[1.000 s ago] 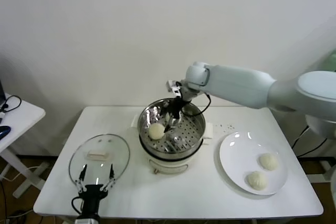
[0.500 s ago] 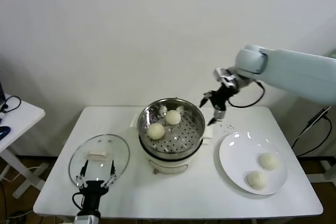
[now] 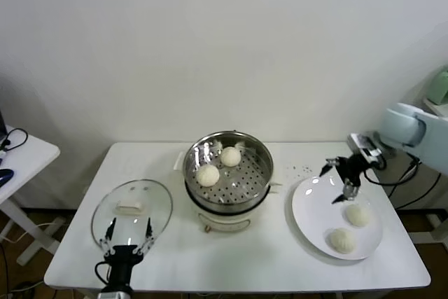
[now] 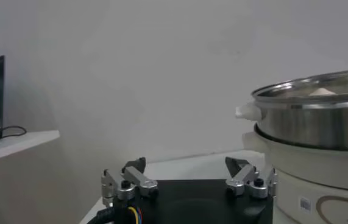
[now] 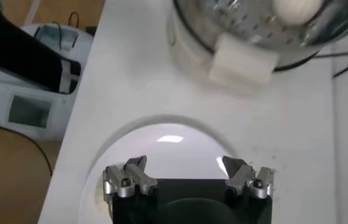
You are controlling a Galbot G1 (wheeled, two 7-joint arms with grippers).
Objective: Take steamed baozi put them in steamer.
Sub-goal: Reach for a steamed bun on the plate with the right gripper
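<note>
The steel steamer [image 3: 260, 162] stands mid-table on its white cooker base and holds two baozi [image 3: 208, 174] [image 3: 230, 156]. Two more baozi [image 3: 358, 215] [image 3: 342, 240] lie on the white plate [image 3: 315, 211] at the right. My right gripper [image 3: 339, 176] is open and empty, hovering above the plate's far edge, just behind the nearer-to-wall bun. In the right wrist view its gripper [image 5: 186, 167] is above the plate [image 5: 161, 149], with the steamer [image 5: 247, 30] beyond. My left gripper [image 3: 128, 236] is open and empty, parked at the table's front left; the left wrist view [image 4: 186, 167] shows the steamer [image 4: 320, 115] ahead.
A glass lid [image 3: 133, 204] lies flat on the table at the front left, just behind the left gripper. A small white side table [image 3: 21, 152] with cables stands at the far left. The white wall is close behind the table.
My right gripper left the steamer, where it released a second baozi, and swung right and down to the plate's far edge. The left arm has not moved.
</note>
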